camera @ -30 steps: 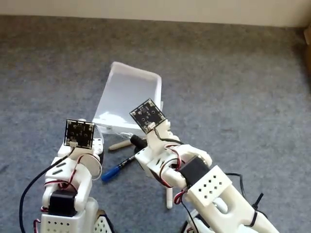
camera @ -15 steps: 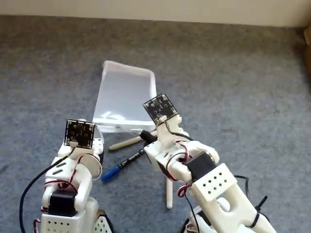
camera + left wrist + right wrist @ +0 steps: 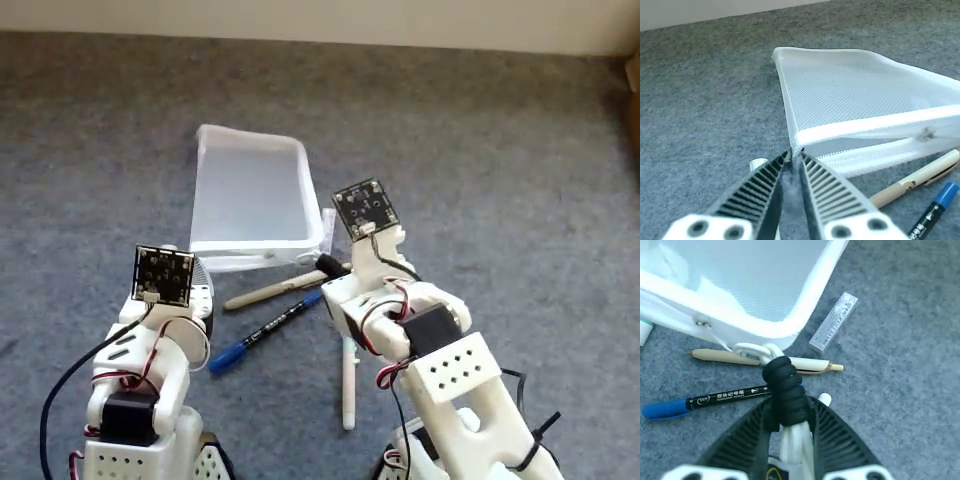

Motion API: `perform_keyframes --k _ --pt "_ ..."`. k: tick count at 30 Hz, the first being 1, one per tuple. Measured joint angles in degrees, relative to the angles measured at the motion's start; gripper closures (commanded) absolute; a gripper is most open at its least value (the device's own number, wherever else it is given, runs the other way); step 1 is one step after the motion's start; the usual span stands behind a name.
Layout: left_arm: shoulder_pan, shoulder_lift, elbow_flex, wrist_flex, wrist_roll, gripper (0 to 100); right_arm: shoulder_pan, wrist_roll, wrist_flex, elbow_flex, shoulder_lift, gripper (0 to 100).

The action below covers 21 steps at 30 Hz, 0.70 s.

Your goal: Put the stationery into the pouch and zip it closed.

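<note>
- Showing a white mesh pouch [image 3: 250,195] lying flat on grey carpet [image 3: 500,150], just ahead of both arms, with the zipper edge nearest them.
- Shows the left gripper [image 3: 794,156] pressed together on the pouch's near corner, at one end of the zipper.
- Shows the right gripper [image 3: 788,412] pinching the black zipper pull [image 3: 785,385], tied by a white loop to the zipper's other end.
- Places a beige pen [image 3: 265,293] on the carpet just beside the zipper edge, outside the pouch, with a blue marker [image 3: 262,332] alongside it, nearer the arms.
- Places a white pen [image 3: 348,385] on the carpet by the right arm, apart from the pouch.
- Adds a small clear case [image 3: 328,220] just beside the pouch's right edge, near the right gripper.
- Reveals nothing inside the pouch through the mesh.
- Suggests an early stage, with the pouch gripped at both zipper ends, seemingly to work or steady the mouth; cannot tell how far the zipper stands open.
- Leaves, by the look of it, nearly everything to do: all the items to go in, then the zipper to be drawn shut.
</note>
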State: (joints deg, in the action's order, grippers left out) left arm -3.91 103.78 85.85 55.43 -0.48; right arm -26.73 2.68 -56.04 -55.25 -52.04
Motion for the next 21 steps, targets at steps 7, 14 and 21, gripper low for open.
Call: perform_keyframes --k 7,14,21 --pt "-1.5 0.0 0.0 0.0 -0.1 99 2.6 0.0 0.0 0.0 0.0 99.2" --pt "-1.8 0.0 0.0 0.0 -0.1 99 5.4 0.0 0.0 0.0 0.0 99.2" --pt "-1.8 0.0 0.0 0.0 -0.1 99 5.8 0.0 -3.3 0.0 0.0 99.2"
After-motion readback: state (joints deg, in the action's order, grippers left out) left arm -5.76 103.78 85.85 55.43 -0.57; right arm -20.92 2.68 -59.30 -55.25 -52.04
